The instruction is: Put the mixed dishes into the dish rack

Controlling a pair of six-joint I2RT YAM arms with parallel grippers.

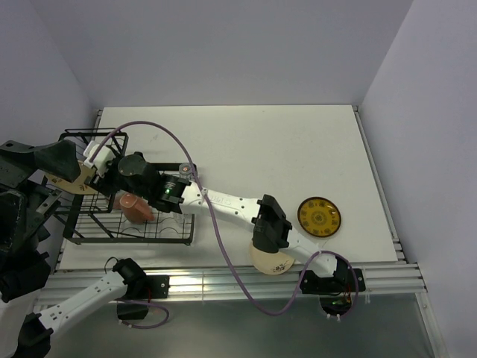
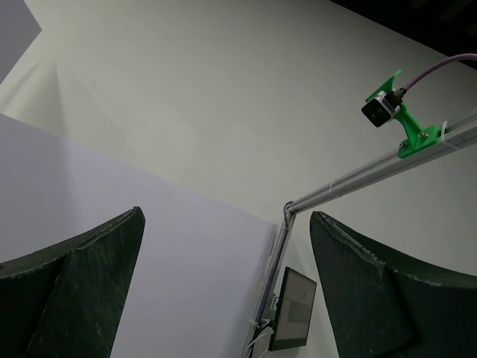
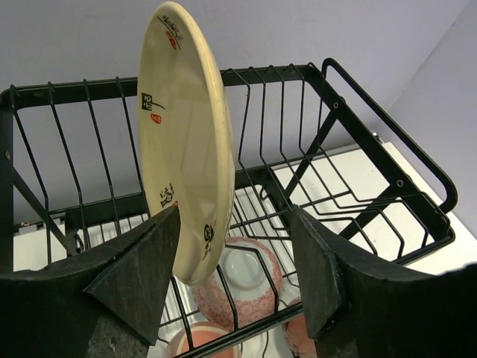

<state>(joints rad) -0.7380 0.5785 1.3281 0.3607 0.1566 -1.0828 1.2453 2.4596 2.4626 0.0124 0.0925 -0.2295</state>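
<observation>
The black wire dish rack point(image 1: 97, 233) stands at the table's left edge. My right gripper point(image 3: 235, 216) reaches into its raised basket end point(image 3: 387, 171), jaws wide open. A cream plate point(image 3: 186, 142) stands on edge between the fingers, close beside the left finger point(image 3: 145, 272); it also shows in the top view point(image 1: 78, 181). Pink mugs point(image 3: 250, 287) lie upside down below it, and one shows from above point(image 1: 136, 207). My left gripper point(image 2: 227, 216) is open, empty and points at the ceiling. A second cream plate point(image 1: 270, 261) and the yellow ornate plate point(image 1: 319, 216) lie on the table. The dark bowl is out of view; the glasses in the rack are partly hidden.
My right arm point(image 1: 223, 201) stretches across the table's near half to the rack. My left arm point(image 1: 30, 179) is raised high at the left edge, close to the top camera. A green-mounted camera point(image 2: 387, 112) hangs on an overhead rail.
</observation>
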